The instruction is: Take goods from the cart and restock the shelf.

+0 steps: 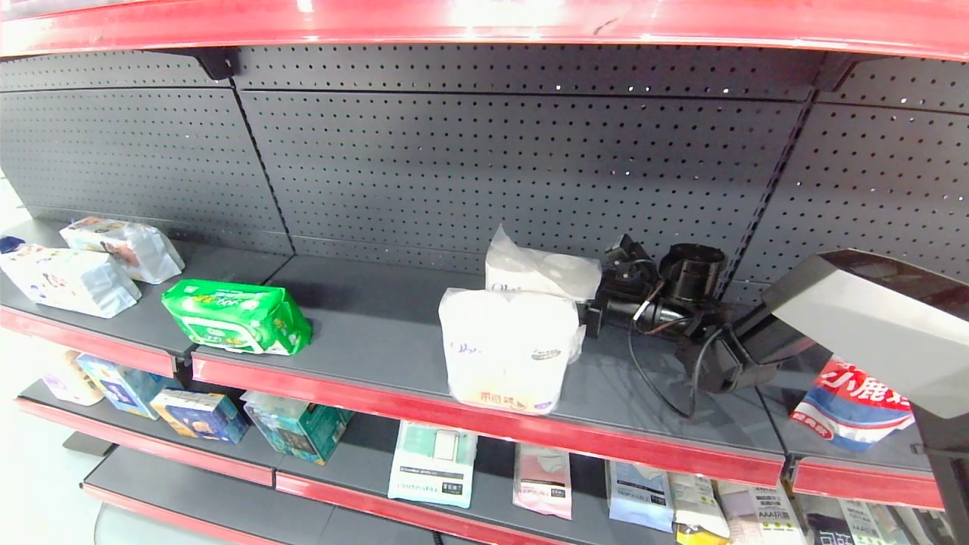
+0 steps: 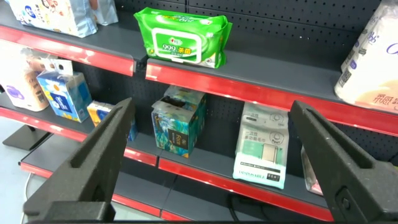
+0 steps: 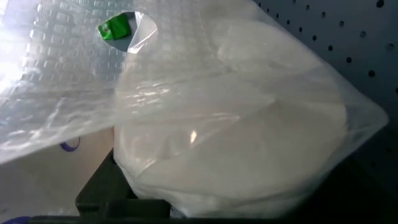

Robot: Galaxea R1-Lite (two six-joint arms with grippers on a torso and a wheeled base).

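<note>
1. Rear roll pack (image 1: 541, 269), white rolls in clear wrap. It sits on the shelf (image 1: 378, 318) pressed right up against the right hand (image 1: 596, 303). In the right wrist view, the wrap and a roll end (image 3: 236, 124) are directly in front of the hand.
2. Right hand: can't tell if it's clamped on the pack or just against it, since the wrap hides the contact. It's low over the shelf, w/ the pegboard (image 1: 492, 151) just behind it.
3. Front roll pack (image 1: 507, 348): upright at the shelf's red front lip. It's on the near side of the rear pack and touching it, just beside the right hand.
4. Green wipes pack (image 1: 238, 316): same shelf, well apart from the right hand on its left. It also shows as a green patch through the wrap (image 3: 115, 26).
5. Left hand (image 2: 211, 109): fingers (image 2: 93, 168) spread wide apart, nothing between them. It hangs in front of the shelving, not touching it.
6. Past the left hand's gap, on the lower shelf (image 2: 205, 171): a teal box (image 2: 179, 121) and a white-green pouch (image 2: 262, 146) side by side. The green wipes pack (image 2: 183, 37) is one level higher than these.
7. Red-white-blue bag (image 1: 855, 405): next shelf bay, to the right of the right hand and nearer the front edge.
</note>
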